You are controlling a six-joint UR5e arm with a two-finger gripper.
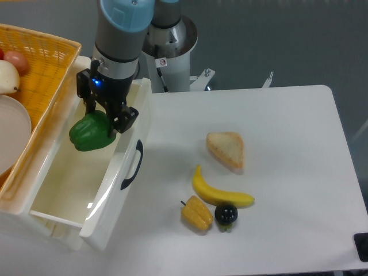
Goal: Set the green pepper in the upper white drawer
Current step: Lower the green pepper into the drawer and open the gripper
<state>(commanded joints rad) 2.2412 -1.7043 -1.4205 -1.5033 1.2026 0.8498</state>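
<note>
The green pepper [91, 133] is glossy and lobed, and hangs over the open upper white drawer [109, 190], above its inside near the back. My gripper [106, 115] is shut on the green pepper from above, its dark fingers [125, 119] clamped on the pepper's top. The drawer is pulled out, with a dark curved handle [133, 164] on its front. The drawer floor [72, 184] shows nothing lying in it.
A yellow wicker basket [49, 63] with a white plate and round fruit stands at the left above the drawer. On the table lie a bread slice [227, 149], a banana [221, 192], a yellow-orange pepper [196, 214] and a dark round fruit [226, 215].
</note>
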